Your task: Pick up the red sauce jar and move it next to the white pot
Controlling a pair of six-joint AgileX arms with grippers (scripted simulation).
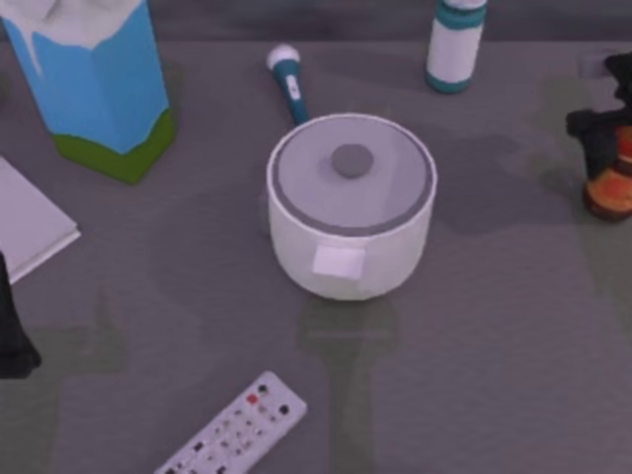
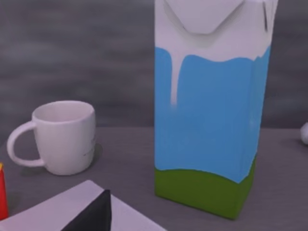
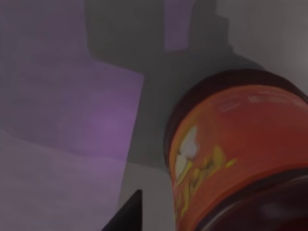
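Right end effector [image 1: 604,148]: at the far-right edge of the surface, sitting directly over the red sauce jar [image 1: 610,193]; the top view shows its dark body covering the jar's cap, but I cannot tell whether the fingers are closed on the jar.
Red sauce jar: far right of the surface, upright in the top view, long axis vertical; its orange-red label fills the right wrist view [image 3: 231,159], so it lies right at that end effector.
White pot [image 1: 351,207]: centre of the surface, lid on, white handle pointing to the near side; well apart from the jar, to the jar's left.
Key relation: the jar must travel leftward to reach the pot; the right arm is far the nearer one.
Left arm: parked at the near-left edge; its wrist view shows a milk carton [image 2: 211,110] and white mug [image 2: 62,137]; its end effector's state cannot be told.
Free ground: bare surface to the pot's right looks a fit landing place.
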